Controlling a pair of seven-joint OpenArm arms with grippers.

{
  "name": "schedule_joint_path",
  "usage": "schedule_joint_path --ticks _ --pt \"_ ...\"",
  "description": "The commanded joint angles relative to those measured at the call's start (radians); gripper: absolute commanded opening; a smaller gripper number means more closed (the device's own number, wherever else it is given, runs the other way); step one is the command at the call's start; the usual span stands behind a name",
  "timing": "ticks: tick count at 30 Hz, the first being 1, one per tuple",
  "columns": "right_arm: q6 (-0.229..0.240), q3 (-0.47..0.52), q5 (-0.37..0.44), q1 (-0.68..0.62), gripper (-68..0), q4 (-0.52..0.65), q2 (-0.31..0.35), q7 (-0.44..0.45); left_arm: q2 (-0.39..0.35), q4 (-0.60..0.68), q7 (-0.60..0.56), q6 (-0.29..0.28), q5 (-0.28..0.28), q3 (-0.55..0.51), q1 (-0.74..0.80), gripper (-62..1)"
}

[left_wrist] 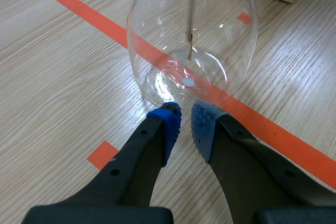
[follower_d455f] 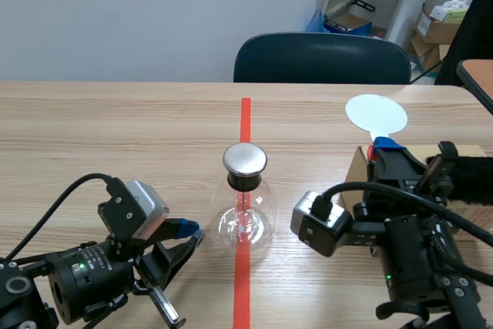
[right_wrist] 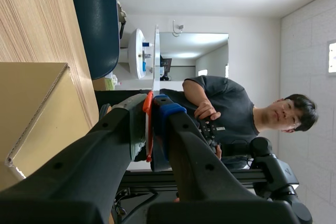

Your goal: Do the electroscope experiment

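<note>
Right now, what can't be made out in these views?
Foil leaves of the electroscope: tiny behind glare in the scene view, a thin sliver in the left wrist view; spread unclear.
Metal cap: cut off by the left wrist view's edge.
White disc paddle handle: mostly hidden between the right gripper's fingers.
Cardboard box: largely behind the right arm, scene view.

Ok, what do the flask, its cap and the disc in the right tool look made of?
The flask looks like clear glass: see-through, with bright glints, though clear plastic cannot be ruled out. The cap looks like brushed metal, with a dull silver sheen. The disc is flat matte white, probably plastic, its red handle clamped in the right tool.
</note>
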Motion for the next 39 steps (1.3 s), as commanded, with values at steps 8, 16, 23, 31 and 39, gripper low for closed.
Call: schedule_joint_path --ticks 8,16,23,31,39 --pt "-0.01 0.007 -0.001 0.008 -66.5 0.026 0.016 -0.003 0.007 0.016 -0.01 -0.001 0.001 0.002 -0.005 -50.9" --pt "-0.007 0.007 -0.001 0.006 -66.5 0.026 0.016 -0.003 0.007 0.016 -0.01 -0.001 0.001 0.002 -0.005 -50.9" --pt "-0.006 0.007 0.023 0.003 -66.5 0.026 0.013 0.008 0.004 0.016 -0.01 -0.002 0.001 0.002 -0.005 -50.9" --pt "-0.148 0.063 0.064 -0.056 -66.5 0.033 0.013 0.142 -0.023 0.023 -0.019 -0.05 0.001 0.002 -0.005 -50.6" --pt "-0.151 0.206 0.161 -0.155 -66.4 0.033 0.013 0.365 -0.112 0.116 -0.041 -0.102 0.001 0.002 -0.005 -38.2"
